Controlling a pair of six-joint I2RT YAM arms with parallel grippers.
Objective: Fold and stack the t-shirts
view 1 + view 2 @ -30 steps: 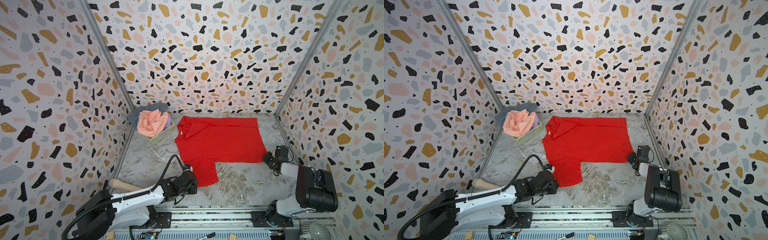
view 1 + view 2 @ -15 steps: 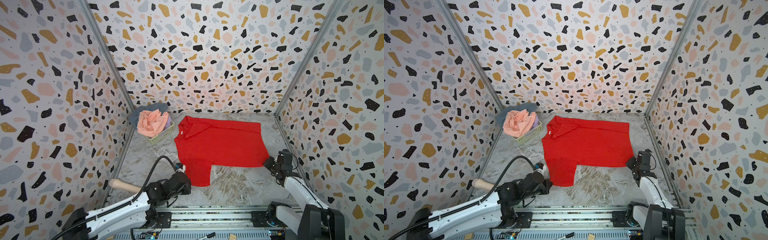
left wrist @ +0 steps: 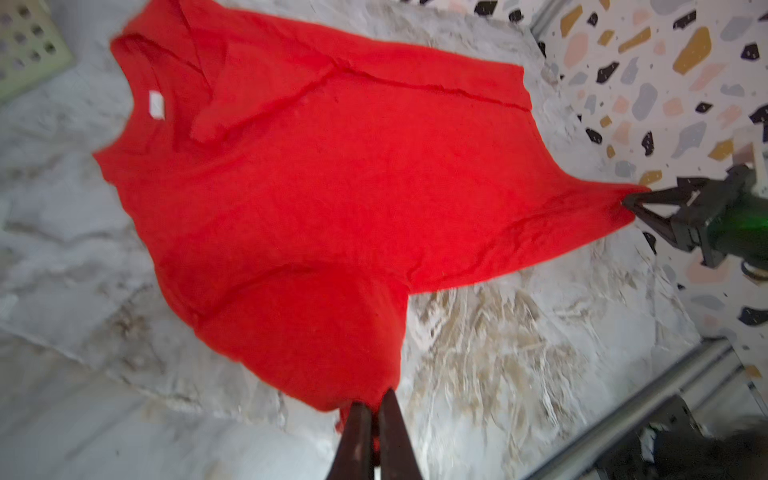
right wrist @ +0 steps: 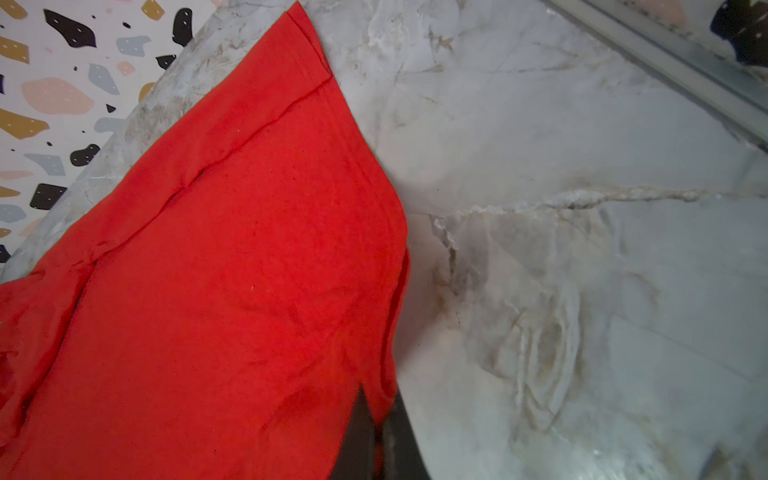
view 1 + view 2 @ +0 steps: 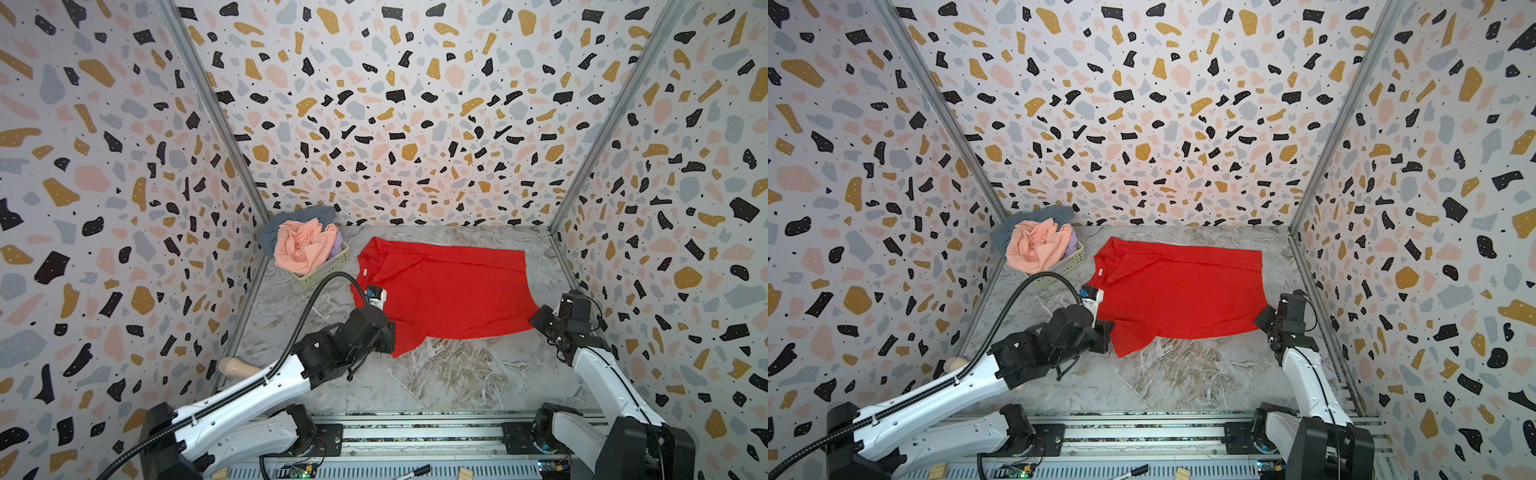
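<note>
At the left gripper point(image 3: 375, 402): dark fingers pressed together, clamped on the edge of the near sleeve of the red t-shirt point(image 3: 332, 187), with cloth bunched up between the tips. In both top views, that pinch is mostly hidden under the arm's black wrist, at the shirt's near-left corner.

At the right gripper point(image 4: 374, 401): closed the same way, pinching the near-right hem corner. In the left wrist view, the cloth is drawn out into a taut point right at that grip.

Outward from the two pinches: red t-shirt spread mostly flat across the marble tabletop point(image 5: 457, 374). Collar with its small white label point(image 5: 365, 272) toward the left, hem toward the right wall. Far sleeve folded in over the body, with a long crease running along the far edge.

Further out, in the far-left corner: pale green lattice basket point(image 5: 328, 272), near the collar end but not touching it. Heaped inside, a crumpled peach-pink t-shirt point(image 5: 303, 249) on top, a lilac t-shirt point(image 5: 338, 245) peeking out beside it, and a grey-blue t-shirt point(image 5: 291, 222) draped over the back rim against the wall.
</note>
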